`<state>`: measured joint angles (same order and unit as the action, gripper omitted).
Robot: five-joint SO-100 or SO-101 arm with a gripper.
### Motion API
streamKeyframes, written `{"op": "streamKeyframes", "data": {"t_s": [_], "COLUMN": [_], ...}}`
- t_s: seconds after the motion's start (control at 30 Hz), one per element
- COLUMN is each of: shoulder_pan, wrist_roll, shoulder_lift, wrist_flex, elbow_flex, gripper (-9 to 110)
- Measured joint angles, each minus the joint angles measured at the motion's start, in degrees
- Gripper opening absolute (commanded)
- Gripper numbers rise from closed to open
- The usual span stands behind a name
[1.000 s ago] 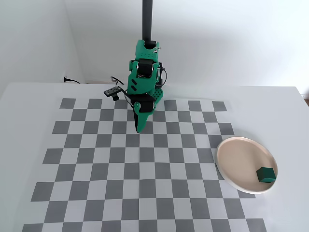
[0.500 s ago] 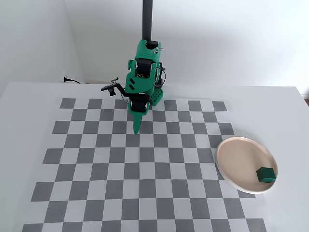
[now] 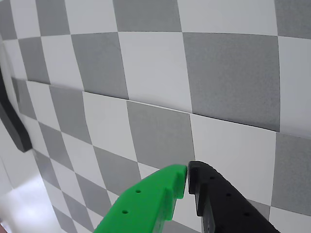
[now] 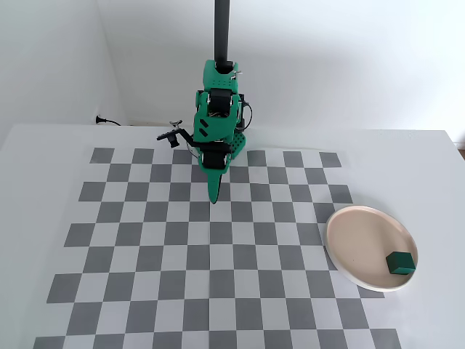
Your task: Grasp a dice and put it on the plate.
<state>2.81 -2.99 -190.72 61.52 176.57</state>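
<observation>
Your gripper [image 4: 213, 198] was closed and empty, well apart from the plate [image 4: 347, 247], where the dice [image 4: 400, 262] sat: light, rigid, best pinched across opposite flat faces.

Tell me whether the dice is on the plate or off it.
On it. In the fixed view the dice sits inside the plate, near its lower right rim, with the claw far off over the checkerboard.
</observation>
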Motion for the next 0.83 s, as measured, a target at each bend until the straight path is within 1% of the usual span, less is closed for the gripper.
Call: {"op": "streamKeyframes", "data": {"t_s": [0.07,0.17,0.27,0.83], "shoulder_pan": [0.18,0.18,0.18,0.18], "wrist_roll": [0.35,0.35,0.35,0.35], "shoulder_lift": [0.0,0.0,0.0,0.0], "wrist_flex": [0.0,0.0,0.0,0.0], "elbow_flex": [0.0,0.0,0.0,0.0], "gripper": [-4,0,-4,-4]}}
